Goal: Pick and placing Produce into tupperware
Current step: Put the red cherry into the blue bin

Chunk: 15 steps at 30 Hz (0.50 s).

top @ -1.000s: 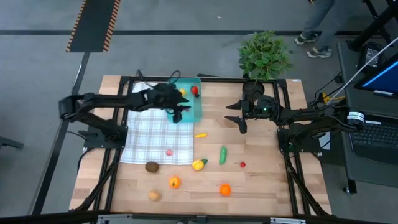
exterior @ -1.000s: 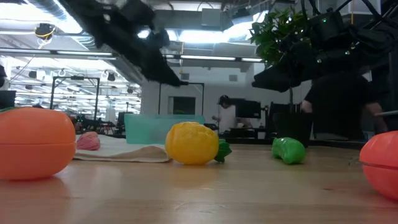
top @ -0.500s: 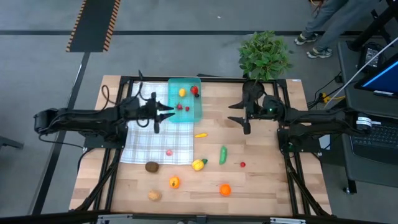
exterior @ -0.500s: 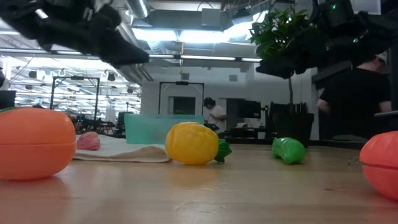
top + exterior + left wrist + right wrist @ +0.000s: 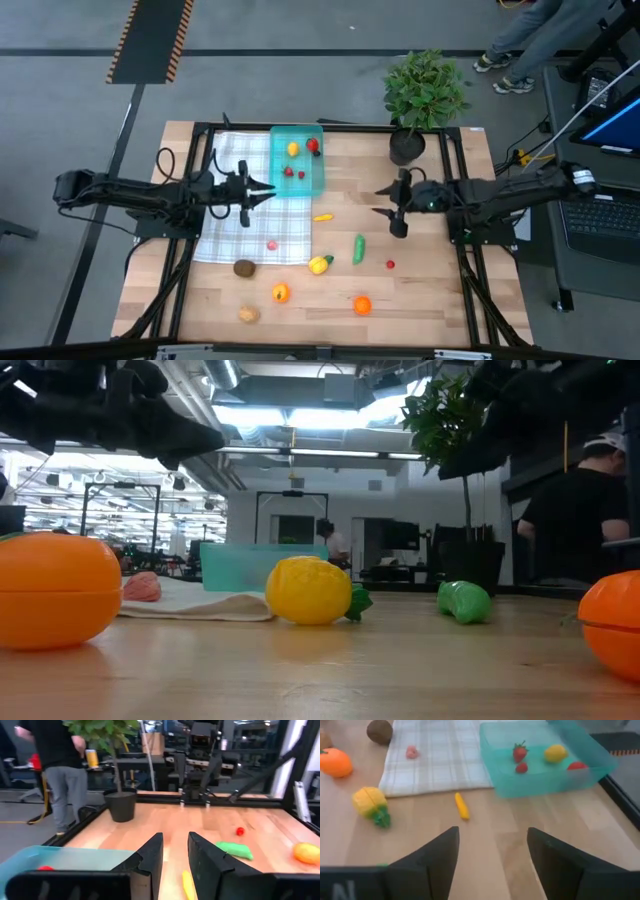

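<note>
Overhead coverage places the right gripper (image 5: 396, 212) well to the right of the small yellow elongated produce piece (image 5: 322, 217), which lies crosswise toward the checked cloth (image 5: 250, 225); the right arm is nearer. Translucent teal rectangular tupperware (image 5: 298, 188) holds one yellow and several red pieces. Left gripper (image 5: 252, 194) hovers over the cloth beside the tupperware. Left wrist view shows its fingers (image 5: 152, 857) narrowly parted, holding nothing. Right wrist view shows wide-spread empty fingers (image 5: 437, 856) facing the yellow piece (image 5: 462, 806), its long axis pointing roughly away from the gripper.
</note>
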Tool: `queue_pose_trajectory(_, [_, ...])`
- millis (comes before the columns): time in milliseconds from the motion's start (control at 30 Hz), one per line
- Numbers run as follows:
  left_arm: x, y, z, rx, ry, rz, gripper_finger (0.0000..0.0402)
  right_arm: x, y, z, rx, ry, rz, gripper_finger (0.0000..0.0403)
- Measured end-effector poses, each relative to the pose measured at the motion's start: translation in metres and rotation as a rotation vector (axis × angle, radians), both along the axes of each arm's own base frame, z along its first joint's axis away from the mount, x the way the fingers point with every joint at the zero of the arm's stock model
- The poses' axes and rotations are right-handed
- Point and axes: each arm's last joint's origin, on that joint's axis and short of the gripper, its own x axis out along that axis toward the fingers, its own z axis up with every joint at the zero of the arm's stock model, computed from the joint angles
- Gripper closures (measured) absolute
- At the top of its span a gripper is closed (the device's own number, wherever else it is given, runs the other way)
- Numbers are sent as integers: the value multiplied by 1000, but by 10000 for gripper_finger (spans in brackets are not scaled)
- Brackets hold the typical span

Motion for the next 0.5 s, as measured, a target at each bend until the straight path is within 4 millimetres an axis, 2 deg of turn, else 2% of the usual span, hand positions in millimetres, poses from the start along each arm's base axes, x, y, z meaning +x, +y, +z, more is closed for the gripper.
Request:
queue_pose_trajectory(367, [3,-19,1,-18,-17,-119,338,0,45,9,76,114,97,225])
queue_pose_trajectory(500, [7,-26,-4,-43,3,-103,345,5,61,3,99,161,118,234])
